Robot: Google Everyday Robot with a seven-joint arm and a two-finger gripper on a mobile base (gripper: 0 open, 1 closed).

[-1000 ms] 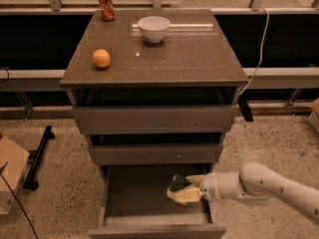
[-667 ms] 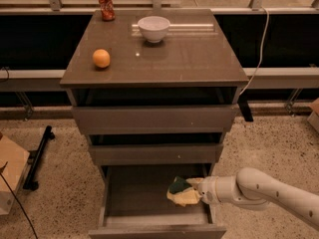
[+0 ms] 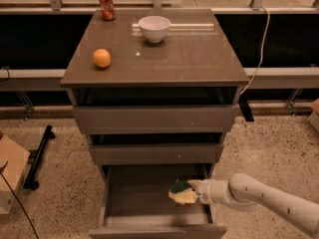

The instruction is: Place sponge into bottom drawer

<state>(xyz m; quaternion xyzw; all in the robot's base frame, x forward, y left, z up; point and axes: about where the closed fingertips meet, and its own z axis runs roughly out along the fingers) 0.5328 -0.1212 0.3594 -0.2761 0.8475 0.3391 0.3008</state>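
The bottom drawer [image 3: 139, 203] is pulled wide open at the foot of the grey-brown cabinet, and its flat floor shows. The sponge [image 3: 180, 187], dark green on top with pale yellow foam beneath, is inside the drawer at its right side, low over the floor. My gripper [image 3: 192, 193] reaches in from the right on a white arm and is shut on the sponge's right end. Whether the sponge touches the floor I cannot tell.
The two upper drawers [image 3: 154, 118] are slightly open. On the cabinet top stand an orange [image 3: 101, 58], a white bowl [image 3: 154, 28] and a red can [image 3: 106, 5]. A cardboard box [image 3: 10, 178] and a black stand [image 3: 37, 156] lie on the floor at left.
My arm has sunk well down. The sponge stays in the gripper, lower than before.
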